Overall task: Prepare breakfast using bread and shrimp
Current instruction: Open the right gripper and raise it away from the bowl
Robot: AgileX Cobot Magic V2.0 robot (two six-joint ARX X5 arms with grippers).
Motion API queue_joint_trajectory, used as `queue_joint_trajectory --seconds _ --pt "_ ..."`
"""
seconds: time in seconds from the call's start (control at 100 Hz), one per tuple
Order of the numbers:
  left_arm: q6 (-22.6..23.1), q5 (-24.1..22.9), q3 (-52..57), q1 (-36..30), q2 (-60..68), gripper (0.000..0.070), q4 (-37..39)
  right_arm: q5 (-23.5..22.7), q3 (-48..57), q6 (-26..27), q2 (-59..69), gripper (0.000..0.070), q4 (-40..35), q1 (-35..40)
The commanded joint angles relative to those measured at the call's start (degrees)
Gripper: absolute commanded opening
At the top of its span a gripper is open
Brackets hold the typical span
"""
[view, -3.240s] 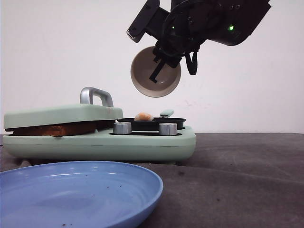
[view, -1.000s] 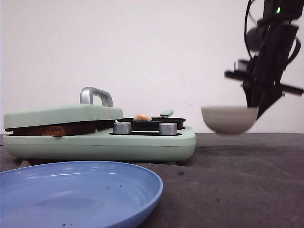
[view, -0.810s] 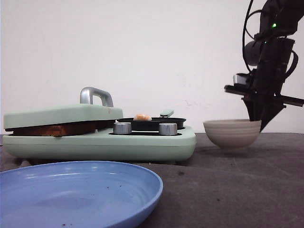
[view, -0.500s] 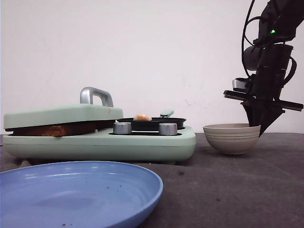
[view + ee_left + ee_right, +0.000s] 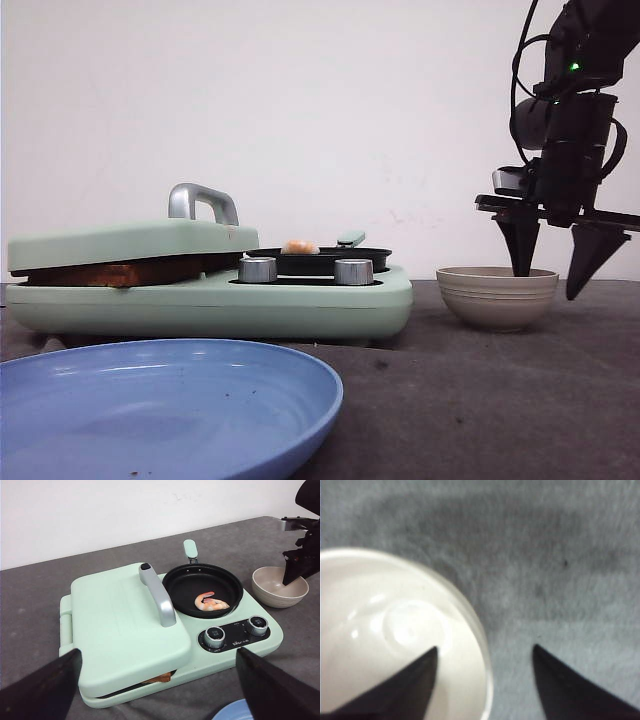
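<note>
released since a moment ago, bowl [image 5: 497,298] sits on table [image 5: 480,400]; right claw [image 5: 556,262] parted astride its rim.

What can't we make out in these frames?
- Bread: front view shows only a brown edge under the lid; slice count hidden.
- Plate: cut off by the frame edge in the front view.
- Bowl: blurred and cut off in the right wrist view.
- Left gripper: only the finger tips show in the left wrist view; the rest is cut off.
</note>
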Motion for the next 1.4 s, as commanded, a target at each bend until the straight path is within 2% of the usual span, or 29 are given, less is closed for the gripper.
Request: queue_joint_trajectory --seconds 0.0,0.2,0.31,0.64,0.67,0.72,0.79,0.87,0.9,1.11,1.23,1.3,1.39 --pt "0.7 0.3 0.3 0.0 0.3 0.0545 0.6 -0.2 1.0 -1.9 -0.7 0.0416 -0.5 0.0" --pt "0.7 0.3 0.3 0.0 0.3 0.0544 0.6 -0.3 1.0 -3.8 -8.8 0.0416 0.0 0.0" --pt "0.3 0.3 0.3 0.0 0.3 0.0545 0.6 -1.9 1.0 -3.9 -14.4 0.0416 1.3 0.0" --pt "-0.4 0.3 0.3 0.0 0.3 0.054 0.6 -10.2 1.0 -4.0 -29.3 0.0403 5.9 0.1" --pt "-0.4 0.3 0.3 0.0 0.3 0.0519 0.6 -10.9 1.0 -4.0 -30.3 0.0391 5.9 0.2" --pt "-0.4 0.3 0.3 0.0 0.3 0.044 0.5 -12.1 1.0 -4.0 -31.6 0.0339 6.0 0.5" --pt "-0.9 0.3 0.3 0.0 0.3 0.0277 0.6 -13.5 1.0 -4.0 -33.4 0.0202 6.3 1.2" --pt "-1.6 0.3 0.3 0.0 0.3 0.0075 0.6 -14.2 1.0 -4.8 -35.1 0.0007 6.5 2.4" --pt "-1.7 0.3 0.3 0.0 0.3 0.0006 0.6 -14.6 1.0 -5.2 -35.7 0.0 6.6 2.9" --pt "-2.0 0.3 0.3 0.0 0.3 0.0 -0.7 -14.6 0.8 -5.9 -40.1 0.0 8.8 7.8" --pt "-3.8 0.3 0.2 0.0 0.3 0.0001 -1.9 -14.3 -2.5 -6.0 -45.0 0.0 14.8 12.9" --pt "-4.9 0.3 -0.1 0.0 -0.2 0.0001 -0.6 -12.3 -7.0 -6.2 -48.7 0.0 20.1 16.5" --pt "-7.6 0.3 -1.4 0.0 -1.4 0.0001 3.8 -7.6 -15.3 -7.0 -54.1 0.0 27.0 21.3"
